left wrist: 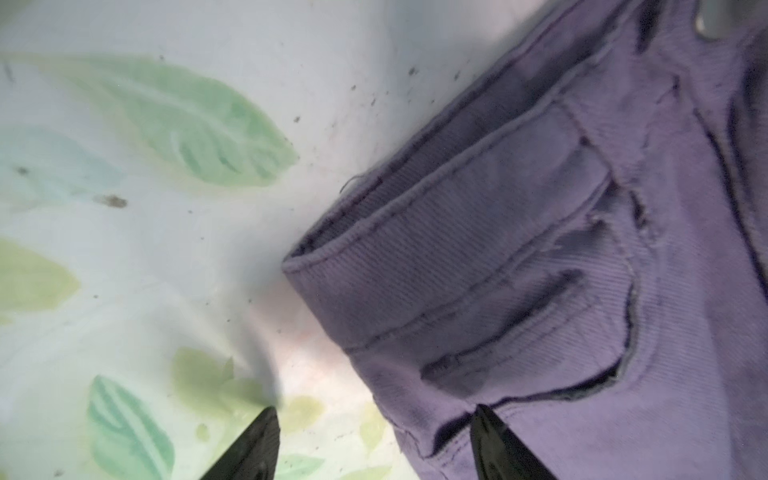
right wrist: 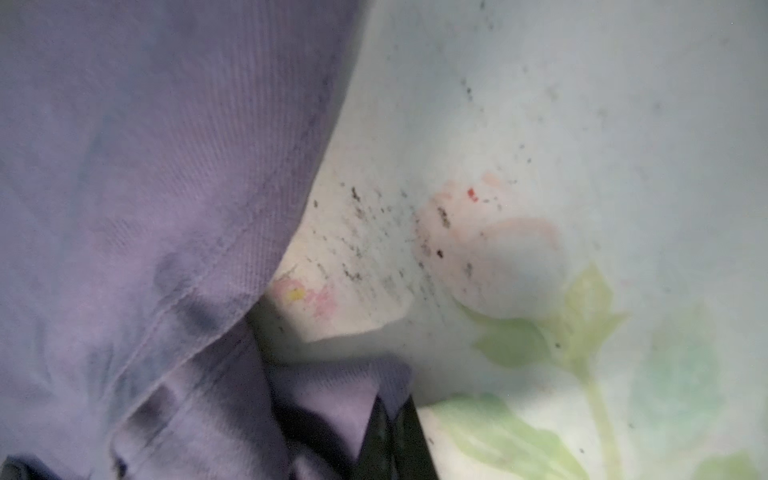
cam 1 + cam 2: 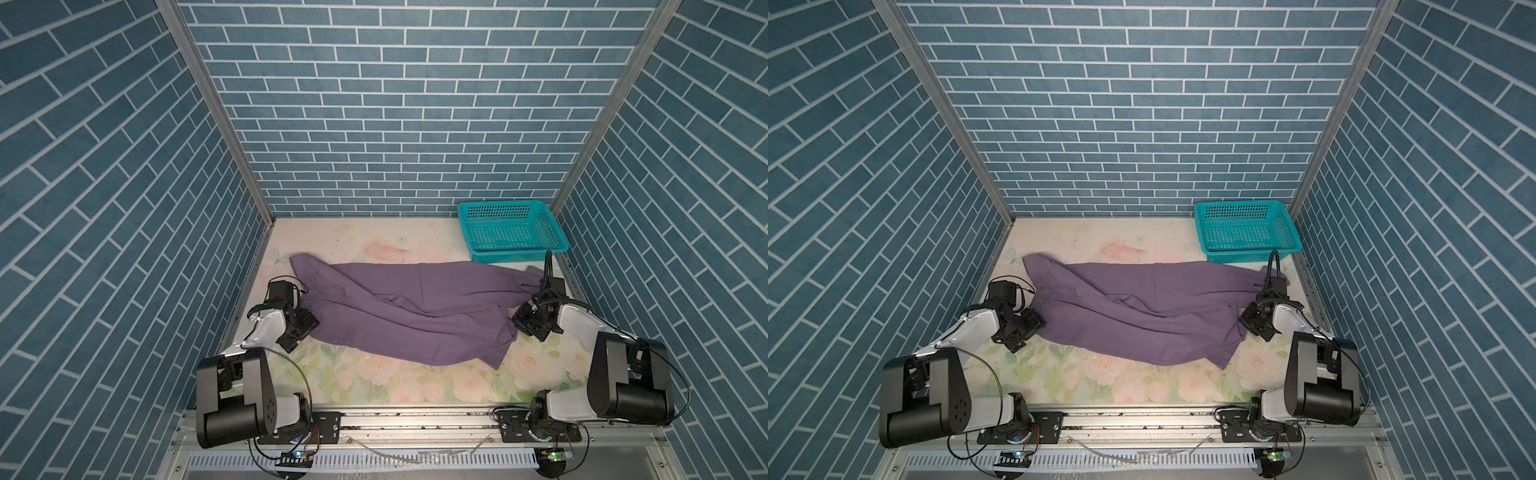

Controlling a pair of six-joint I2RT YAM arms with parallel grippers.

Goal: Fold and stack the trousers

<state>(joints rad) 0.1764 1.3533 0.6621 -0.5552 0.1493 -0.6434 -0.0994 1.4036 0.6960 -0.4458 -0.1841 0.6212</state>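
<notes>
Dusty-purple trousers (image 3: pixel 415 316) (image 3: pixel 1142 316) lie spread almost wall to wall on the floral worktop (image 3: pixel 395 382) in both top views, waistband to the left. The near strip is bare, and a teal basket (image 3: pixel 498 214) sits in the far right corner. Only the wrist views show us the tips. The left pincer (image 1: pixel 374 409) stands wide, one finger over the waistband corner, the other over bare worktop. The right pincer (image 2: pixel 392 419) is pinched tight on a fold of cloth, blurred and cut off at the frame edge.
</notes>
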